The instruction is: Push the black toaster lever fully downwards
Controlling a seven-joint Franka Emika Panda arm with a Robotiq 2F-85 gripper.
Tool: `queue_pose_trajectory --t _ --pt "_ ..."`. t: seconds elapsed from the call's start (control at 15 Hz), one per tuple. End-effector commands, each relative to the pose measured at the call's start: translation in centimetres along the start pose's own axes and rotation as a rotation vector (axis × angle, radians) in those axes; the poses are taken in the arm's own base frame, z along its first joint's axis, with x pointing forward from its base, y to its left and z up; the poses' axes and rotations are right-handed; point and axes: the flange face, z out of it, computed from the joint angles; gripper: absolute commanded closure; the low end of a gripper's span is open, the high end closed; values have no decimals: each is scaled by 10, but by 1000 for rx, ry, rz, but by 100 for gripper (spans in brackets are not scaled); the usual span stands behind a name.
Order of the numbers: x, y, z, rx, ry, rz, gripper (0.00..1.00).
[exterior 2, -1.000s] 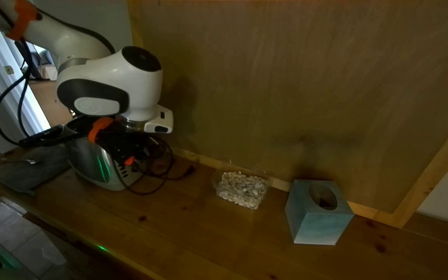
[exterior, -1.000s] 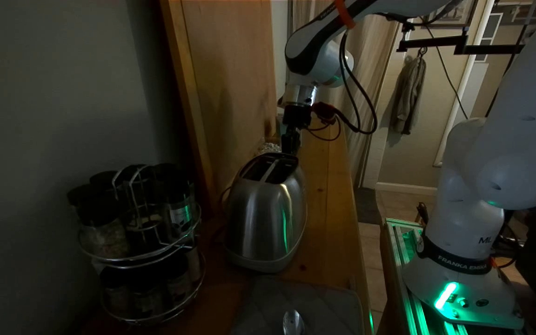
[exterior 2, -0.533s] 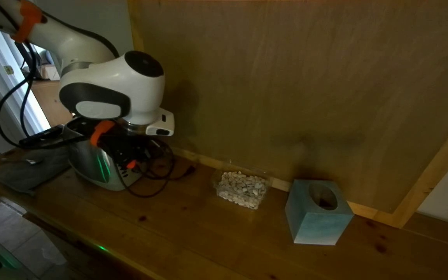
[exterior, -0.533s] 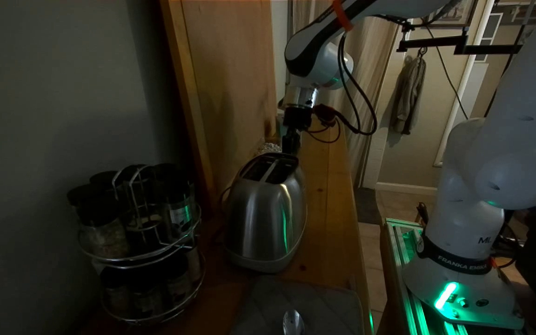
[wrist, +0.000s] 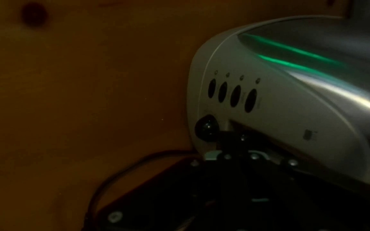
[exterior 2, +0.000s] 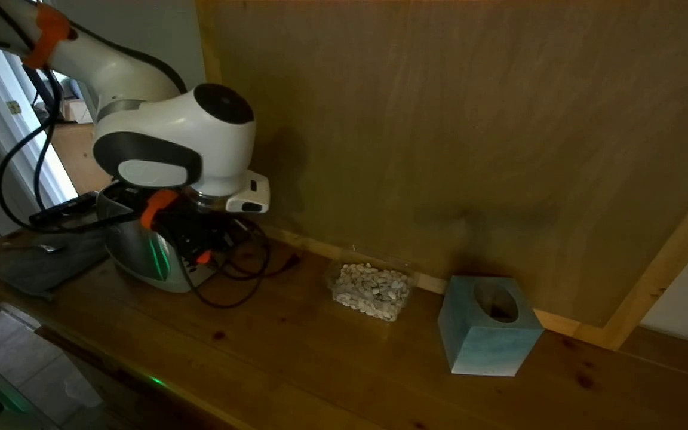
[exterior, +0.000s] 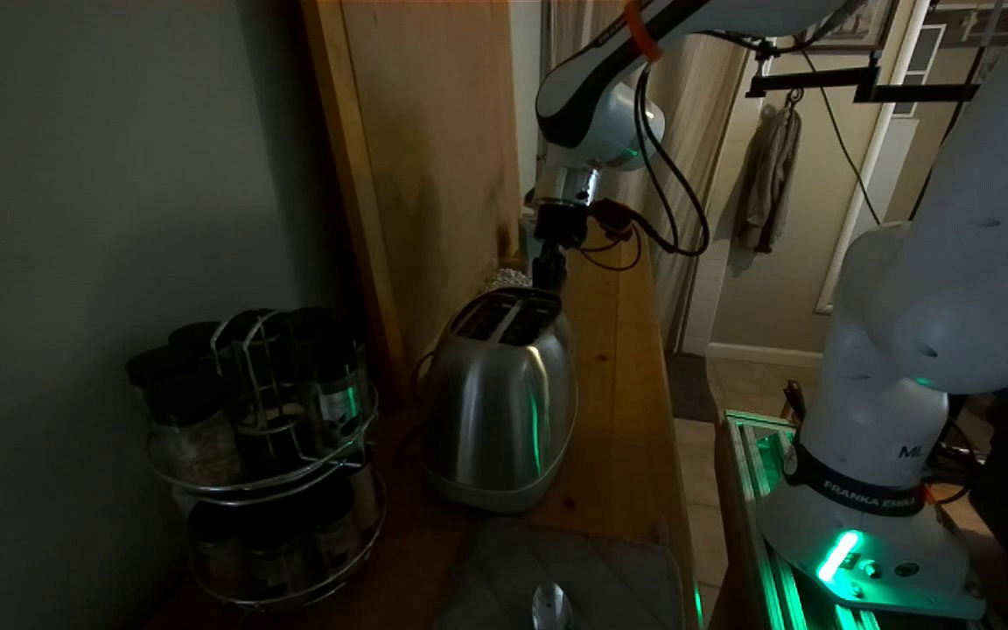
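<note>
Toaster (exterior: 495, 402), brushed steel: upright on the wooden counter (exterior 2: 320, 358), position unchanged. Arm (exterior 2: 171, 143): slightly lower in an exterior view than a second ago; most likely a downward push in progress. Gripper (wrist: 231, 138), black: at the toaster's narrow end; fingers together, so far as the dim wrist view shows, nothing visible between them. Black lever: presumably on that same end; the round black knob (wrist: 207, 127) just beside the fingertips, near the four dark buttons (wrist: 235, 96), may be it or a separate dial. Contact and lever travel: cannot tell; further lowering probably needed.
</note>
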Motion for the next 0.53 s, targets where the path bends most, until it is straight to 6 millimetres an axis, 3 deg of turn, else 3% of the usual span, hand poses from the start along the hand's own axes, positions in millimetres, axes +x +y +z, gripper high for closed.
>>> queue_pose_trajectory --t 0.0,0.27,0.47 --pt "-10 23 25 -9 -26 9 100" --pt "-16 33 39 -13 -51 16 100" --pt "-16 34 38 -17 -51 12 100"
